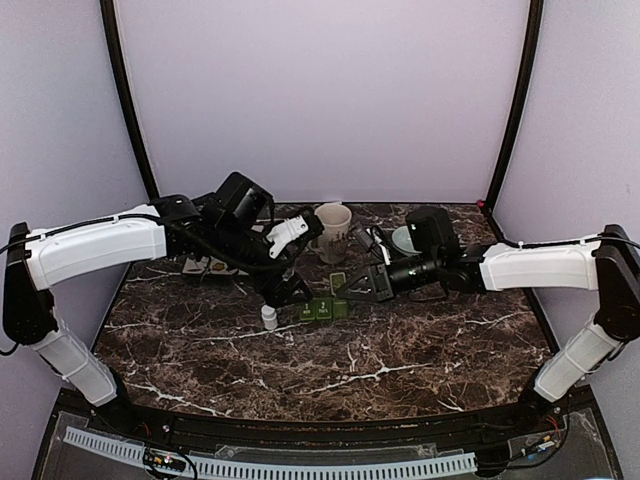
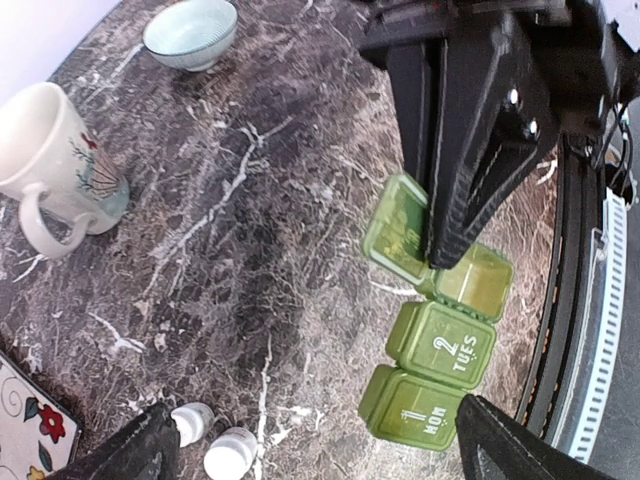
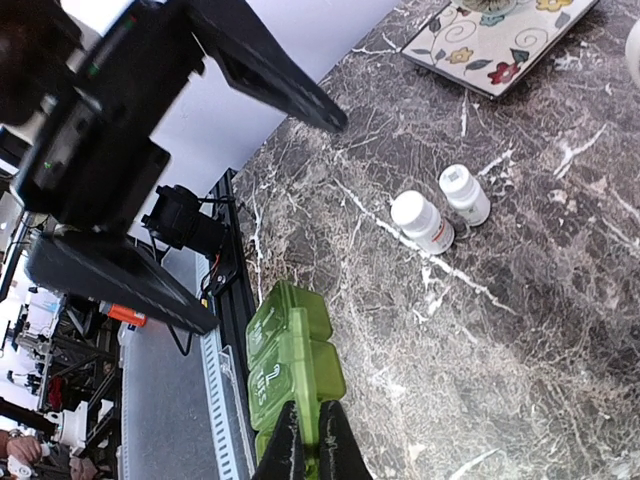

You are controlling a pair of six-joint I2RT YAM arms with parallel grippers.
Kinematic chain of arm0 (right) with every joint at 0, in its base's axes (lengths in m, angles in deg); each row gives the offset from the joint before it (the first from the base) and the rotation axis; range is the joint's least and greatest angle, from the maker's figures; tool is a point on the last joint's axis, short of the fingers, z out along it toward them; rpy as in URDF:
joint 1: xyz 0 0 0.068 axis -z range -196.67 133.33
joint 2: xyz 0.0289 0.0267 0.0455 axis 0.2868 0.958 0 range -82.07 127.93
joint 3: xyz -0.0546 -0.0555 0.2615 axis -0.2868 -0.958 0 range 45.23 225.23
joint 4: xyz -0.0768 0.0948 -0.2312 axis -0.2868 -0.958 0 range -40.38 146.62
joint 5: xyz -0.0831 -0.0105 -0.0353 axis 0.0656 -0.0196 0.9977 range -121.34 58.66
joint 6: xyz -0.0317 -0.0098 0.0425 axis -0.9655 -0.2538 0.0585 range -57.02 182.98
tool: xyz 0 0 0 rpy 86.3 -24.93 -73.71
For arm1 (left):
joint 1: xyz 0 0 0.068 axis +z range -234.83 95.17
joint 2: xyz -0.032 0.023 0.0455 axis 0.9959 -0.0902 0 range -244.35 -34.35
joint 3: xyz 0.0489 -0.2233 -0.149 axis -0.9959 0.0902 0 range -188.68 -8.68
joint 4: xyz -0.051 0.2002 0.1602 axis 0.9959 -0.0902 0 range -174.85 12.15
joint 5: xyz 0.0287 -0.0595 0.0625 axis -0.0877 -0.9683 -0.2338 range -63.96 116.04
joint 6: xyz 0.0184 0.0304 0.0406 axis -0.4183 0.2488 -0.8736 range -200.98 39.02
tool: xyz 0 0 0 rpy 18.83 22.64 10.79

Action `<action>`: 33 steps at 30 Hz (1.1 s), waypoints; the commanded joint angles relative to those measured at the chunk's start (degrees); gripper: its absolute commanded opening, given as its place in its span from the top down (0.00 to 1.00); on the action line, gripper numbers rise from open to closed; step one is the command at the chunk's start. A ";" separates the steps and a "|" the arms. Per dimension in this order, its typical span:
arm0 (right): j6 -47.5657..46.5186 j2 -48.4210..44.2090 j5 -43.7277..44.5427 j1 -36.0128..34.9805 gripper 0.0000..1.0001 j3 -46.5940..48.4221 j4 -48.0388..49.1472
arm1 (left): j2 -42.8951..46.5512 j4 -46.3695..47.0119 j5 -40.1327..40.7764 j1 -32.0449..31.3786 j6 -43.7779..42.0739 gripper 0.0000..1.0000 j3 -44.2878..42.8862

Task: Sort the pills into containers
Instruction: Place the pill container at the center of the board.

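A green pill organizer [image 1: 322,309] is held up above mid-table, its boxes marked 1 MON and 2 TUES [image 2: 440,345]. My right gripper [image 1: 345,285] is shut on the raised lid [image 2: 395,235] of the third box; in the right wrist view its fingertips [image 3: 291,452] pinch the lid's edge. My left gripper [image 2: 320,460] hangs wide open above the table, with two white pill bottles [image 2: 190,420] beside its left finger and the organizer by its right finger [image 2: 510,445]. It holds nothing. No loose pills show.
A white mug [image 1: 333,230] and a pale bowl [image 1: 405,238] stand at the back of the marble table. A flowered tray [image 3: 490,35] lies at the back left. The bottles [image 3: 422,221] stand left of the organizer.
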 commanded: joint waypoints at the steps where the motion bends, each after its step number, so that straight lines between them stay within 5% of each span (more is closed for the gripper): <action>1: 2.07 -0.11 -0.20 0.13 1.00 -1.62 6.46 | 4.12 2.34 1.53 0.32 3.04 0.01 2.16; 21: 19.04 16.11 23.13 1.26 1.00 -6.07 28.94 | 18.42 19.60 23.94 0.58 19.42 0.01 22.34; 33: 28.95 25.15 25.58 1.71 1.00 -4.09 37.69 | 22.46 25.10 28.62 0.58 25.62 0.01 30.33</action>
